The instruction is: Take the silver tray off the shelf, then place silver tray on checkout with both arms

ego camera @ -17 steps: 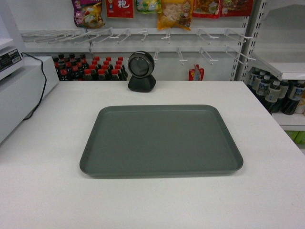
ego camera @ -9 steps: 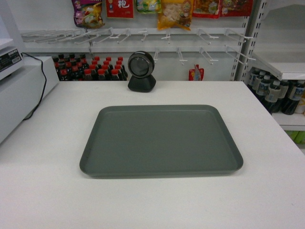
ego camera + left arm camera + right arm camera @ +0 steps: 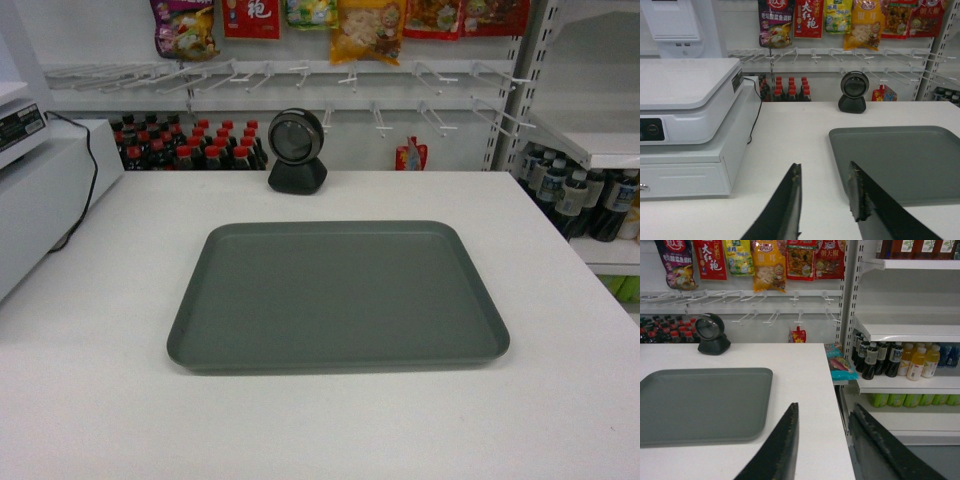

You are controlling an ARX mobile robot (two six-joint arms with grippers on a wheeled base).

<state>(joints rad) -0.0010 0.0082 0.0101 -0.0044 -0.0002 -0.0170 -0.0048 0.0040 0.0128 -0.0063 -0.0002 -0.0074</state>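
The silver tray (image 3: 338,295) lies flat on the white checkout (image 3: 90,400), empty, with its long side facing me. Neither gripper shows in the head view. In the left wrist view the tray (image 3: 900,162) is to the right, and my left gripper (image 3: 825,172) hangs open over bare counter beside the tray's left edge, holding nothing. In the right wrist view the tray (image 3: 700,405) lies to the left, and my right gripper (image 3: 824,412) is open above the checkout's right edge (image 3: 837,405), apart from the tray. White shelf boards (image 3: 910,332) stand to the right.
A black scanner (image 3: 297,152) stands at the checkout's back edge, behind the tray. A white cash register (image 3: 687,120) with a black cable sits at the left. Bottles (image 3: 895,360) fill the right shelves, and snack bags (image 3: 368,28) hang on the back wall hooks.
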